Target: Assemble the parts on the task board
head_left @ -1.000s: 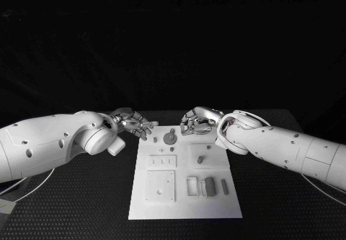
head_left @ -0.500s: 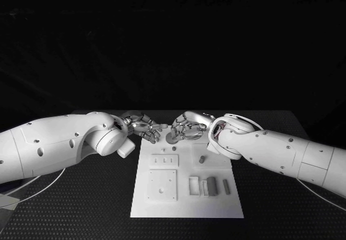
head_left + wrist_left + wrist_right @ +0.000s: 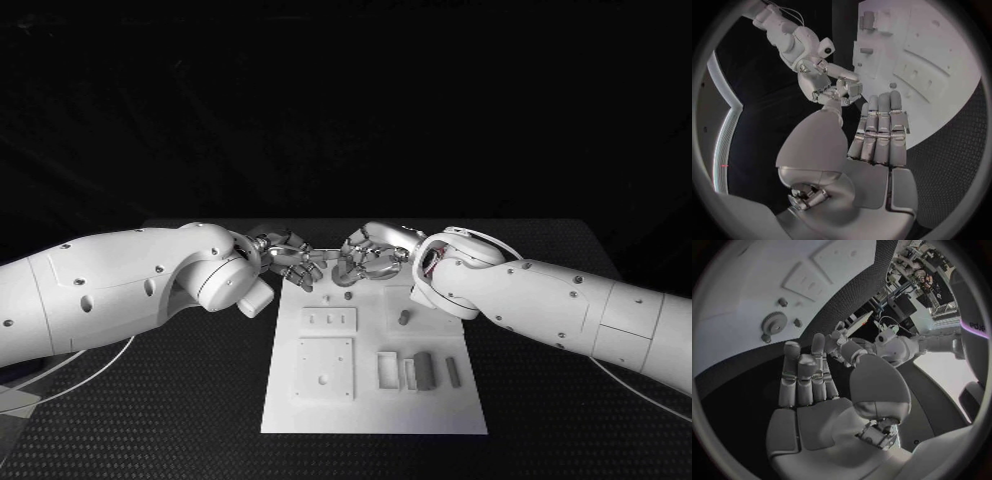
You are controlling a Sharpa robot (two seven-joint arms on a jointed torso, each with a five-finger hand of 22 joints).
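**Over the far end of the board, both hands meet with nothing held**

At the far edge of the task board (image 3: 372, 395), seen from the head camera, the left hand (image 3: 293, 262) and the right hand (image 3: 369, 258) hang close together, fingertips nearly meeting above the plate's top end. Neither grips a part that I can make out. A small peg (image 3: 348, 295) stands just below the two hands, another small peg (image 3: 405, 318) stands nearer the middle, and a cluster of upright blocks (image 3: 420, 370) sits lower on the right side, well apart from both hands. A square raised plate (image 3: 322, 369) lies on the left half.

From the left wrist, that hand's fingers (image 3: 881, 131) lie straight and side by side, thumb apart, palm bare: spread and holding nothing. The opposite hand shows beyond the fingertips, its fingers curled in loosely. The board (image 3: 942, 60) lies past them, with a small peg (image 3: 893, 85) just off the fingertips.

From the right wrist, the fingers (image 3: 804, 375) are likewise extended and the palm is bare. A gear (image 3: 774, 321) lies flat on the board (image 3: 748, 285), with small pegs beside it, near the fingertips but untouched.

My judgement is that the hands are in the approach for a first pick at the far end, most likely the gear or a peg beside it. The next move calls for one hand to drop lower and close its fingertips on that small piece without knocking the neighbouring pegs.
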